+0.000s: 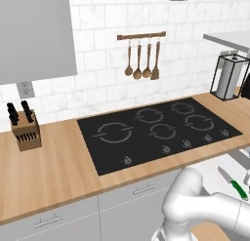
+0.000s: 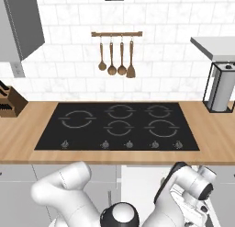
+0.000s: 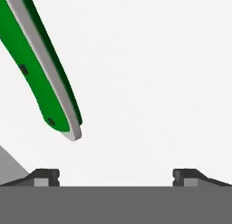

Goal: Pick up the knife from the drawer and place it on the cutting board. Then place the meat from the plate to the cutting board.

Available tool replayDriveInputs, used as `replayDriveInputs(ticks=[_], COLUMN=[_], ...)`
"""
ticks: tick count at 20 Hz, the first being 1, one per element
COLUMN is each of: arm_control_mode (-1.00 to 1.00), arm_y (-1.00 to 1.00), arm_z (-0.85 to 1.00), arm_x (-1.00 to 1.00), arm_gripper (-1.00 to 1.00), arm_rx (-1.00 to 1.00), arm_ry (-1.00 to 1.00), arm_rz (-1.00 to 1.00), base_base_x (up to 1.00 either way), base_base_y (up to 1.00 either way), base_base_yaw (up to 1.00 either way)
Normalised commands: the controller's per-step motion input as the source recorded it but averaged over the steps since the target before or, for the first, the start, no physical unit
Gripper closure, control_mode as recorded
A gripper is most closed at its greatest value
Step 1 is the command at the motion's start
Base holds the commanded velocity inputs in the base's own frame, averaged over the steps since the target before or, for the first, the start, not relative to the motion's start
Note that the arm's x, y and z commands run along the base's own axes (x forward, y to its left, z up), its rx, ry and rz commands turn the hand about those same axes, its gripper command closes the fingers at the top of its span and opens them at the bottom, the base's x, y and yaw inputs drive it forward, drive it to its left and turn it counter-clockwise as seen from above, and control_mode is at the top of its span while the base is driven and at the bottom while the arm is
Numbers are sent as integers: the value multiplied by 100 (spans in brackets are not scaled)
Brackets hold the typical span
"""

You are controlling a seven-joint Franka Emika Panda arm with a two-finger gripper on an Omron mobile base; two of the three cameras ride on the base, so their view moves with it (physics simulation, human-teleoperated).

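Well, down in the hand view the two dark fingers (image 3: 116,175) stood wide apart with nothing between them, hanging over the pale floor of the open white drawer (image 1: 215,179). The small knife with the bright green handle and slim silver blade (image 3: 38,78) lay just off to one side of the gap, its rounded handle butt nearest the hand, not yet between the tips and not touched.

To do this step well, I judged the hand needed to slide sideways until the green handle sat squarely in the gap, then drop low so the tips straddled the handle across its narrow width before closing. A grip on the handle, not the blade, looked the safer bet; the handle is thin and lies flat, so a shallow approach could skate over it.

In the left base view, the knife lay slantwise in the drawer at the lower right, beside the white arm (image 1: 205,206). The drawer walls and the front edge of the light wooden bench (image 1: 49,176) above hemmed in the lift, so a straight rise before any swing seemed wise.

Further back, the black glass cooktop (image 2: 117,125) lay flat and bare, giving open room. At the far ends stood a wooden block of black-handled knives (image 1: 24,130) and a black wire paper-towel stand (image 2: 220,90), with wooden utensils on a wall rail (image 2: 117,56) behind.
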Motion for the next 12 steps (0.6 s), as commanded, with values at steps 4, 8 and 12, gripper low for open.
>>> replayDriveInputs(ticks=[4, 8, 12], arm_control_mode=[-100, -100, -100], arm_y=[2, 1, 0], arm_z=[1, -4, -4], arm_x=[44, 48, 37], arm_gripper=[-100, -100, -100], arm_rx=[0, 0, -6], arm_ry=[-27, -26, -14], arm_rz=[8, 4, 2], base_base_x=[0, 0, 0], base_base_y=[0, 0, 0], base_base_yaw=[0, 0, 0])
